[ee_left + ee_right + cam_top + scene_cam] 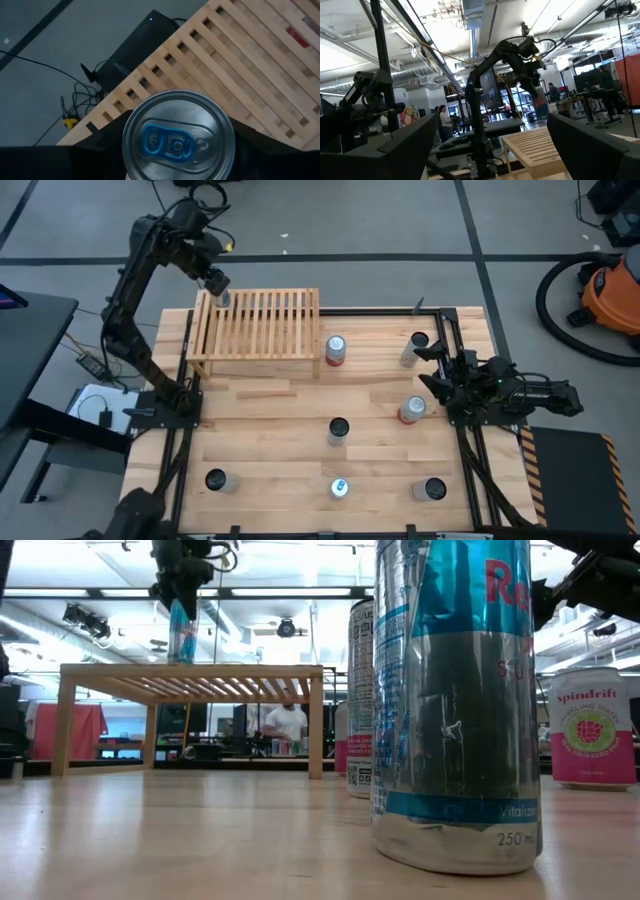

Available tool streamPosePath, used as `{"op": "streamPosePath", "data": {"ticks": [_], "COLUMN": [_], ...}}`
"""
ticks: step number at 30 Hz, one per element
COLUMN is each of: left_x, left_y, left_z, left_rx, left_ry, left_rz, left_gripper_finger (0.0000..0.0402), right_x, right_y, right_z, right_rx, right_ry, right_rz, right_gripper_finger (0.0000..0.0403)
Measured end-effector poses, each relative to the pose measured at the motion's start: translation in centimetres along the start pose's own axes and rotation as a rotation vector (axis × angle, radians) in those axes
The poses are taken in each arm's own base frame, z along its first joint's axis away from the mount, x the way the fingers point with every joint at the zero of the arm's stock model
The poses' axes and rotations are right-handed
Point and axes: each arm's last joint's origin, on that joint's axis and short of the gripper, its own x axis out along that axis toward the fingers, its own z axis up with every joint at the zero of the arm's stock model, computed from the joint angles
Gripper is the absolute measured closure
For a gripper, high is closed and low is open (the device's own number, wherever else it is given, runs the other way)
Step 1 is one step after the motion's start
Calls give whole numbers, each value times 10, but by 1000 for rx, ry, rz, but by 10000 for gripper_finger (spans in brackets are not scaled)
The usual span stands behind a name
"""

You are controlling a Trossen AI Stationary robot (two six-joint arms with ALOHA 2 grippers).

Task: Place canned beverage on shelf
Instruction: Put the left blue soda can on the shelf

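- left gripper (219, 283), over the far-left corner of the shelf (262, 323), fingers clamped on a slim blue-tabbed can (178, 137); in the low view the can (181, 632) stands upright with its base at or just above the slats, and i cannot tell whether it is touching.
- shelf, a low light-wood slatted rack, sits at the table's (280, 470) far-left corner; its top carries nothing but the held can.
- risk here, as i judge it: the can is close to the shelf's left edge, so a release with the base half over the rim or straddling a gap between slats could tip it off onto the floor side.
- risk two: opening while the can hangs above the slats would drop it, and a narrow can may bounce and topple.
- cans loose on the table: one red-based can (335, 349) just beside the shelf's right leg, others toward the middle, the right edge and along the near edge, all well apart.
- right gripper (441, 385), fingers spread wide and empty, rests folded at the table's right edge near a red can (412, 410); it waits.
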Motion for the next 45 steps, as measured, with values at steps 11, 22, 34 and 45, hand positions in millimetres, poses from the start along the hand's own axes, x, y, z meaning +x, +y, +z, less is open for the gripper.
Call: {"op": "streamPosePath", "data": {"ticks": [11,22,34,45], "left_x": [5,18,27,27], "left_y": [7,1,0,0], "left_z": [-6,-34,-37,-37], "left_rx": [-24,61,212,196], "left_ry": [30,26,29,29], "left_rz": [-1,-40,-91,-94], "left_gripper_finger": [165,165,165,162], "right_x": [0,0,0,0], "right_y": [0,0,0,0], "right_z": [0,-1,-1,-1], "right_rx": [1,26,52,53], "right_ry": [7,15,15,15], "right_rz": [16,18,17,16], "right_gripper_finger": [13,13,13,13]}}
